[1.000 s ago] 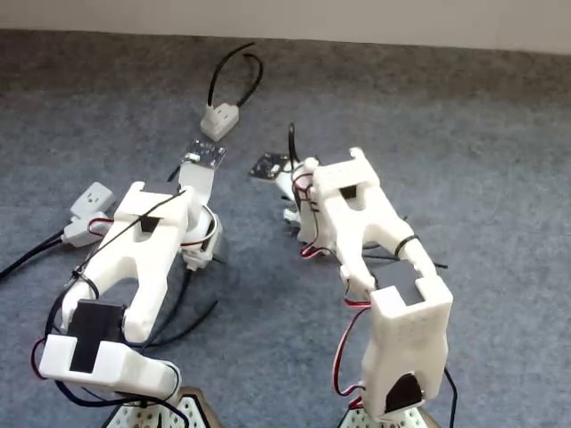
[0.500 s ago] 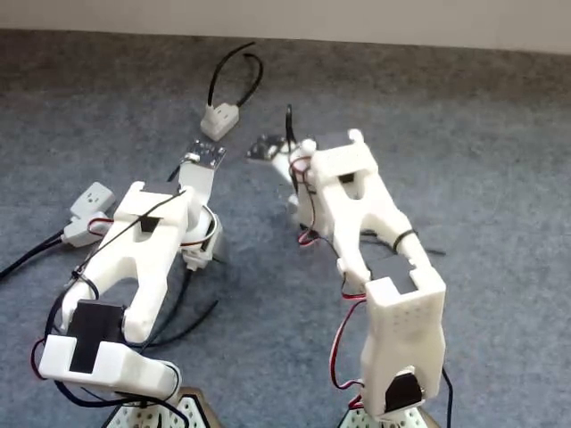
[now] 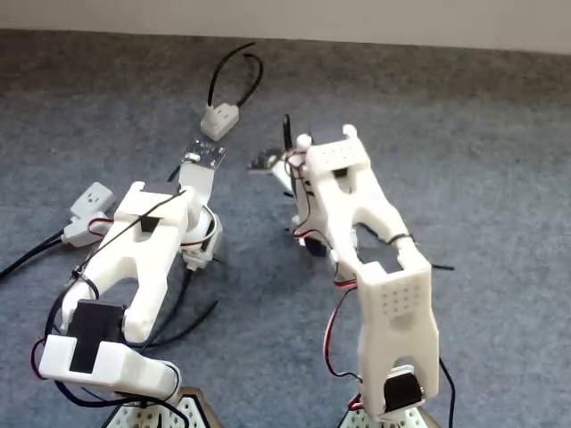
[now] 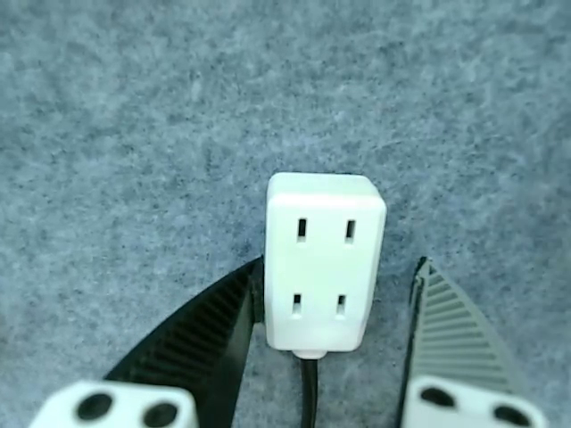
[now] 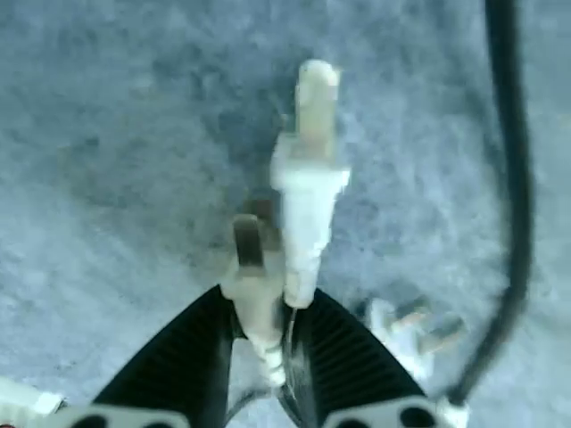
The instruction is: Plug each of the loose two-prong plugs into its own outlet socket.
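Note:
A white outlet block (image 4: 326, 259) with two pairs of slots lies on the grey carpet, its black cord trailing off. My left gripper (image 4: 339, 267) is open, one finger on each side of the block's cord end. From above, that block (image 3: 219, 119) lies right at the left gripper (image 3: 203, 153). My right gripper (image 5: 272, 294) is shut on a white two-prong plug (image 5: 303, 192), held above the carpet with a metal prong showing. In the high view the right gripper (image 3: 272, 165) sits right of the block.
A second white outlet block (image 3: 89, 205) with a black cord lies at the left. Another loose plug (image 5: 415, 325) lies on the carpet beside a black cord (image 5: 508, 178). More black cords run under both arms.
The right arm has turned its gripper a little and shut it on the plug. The left arm has stayed still.

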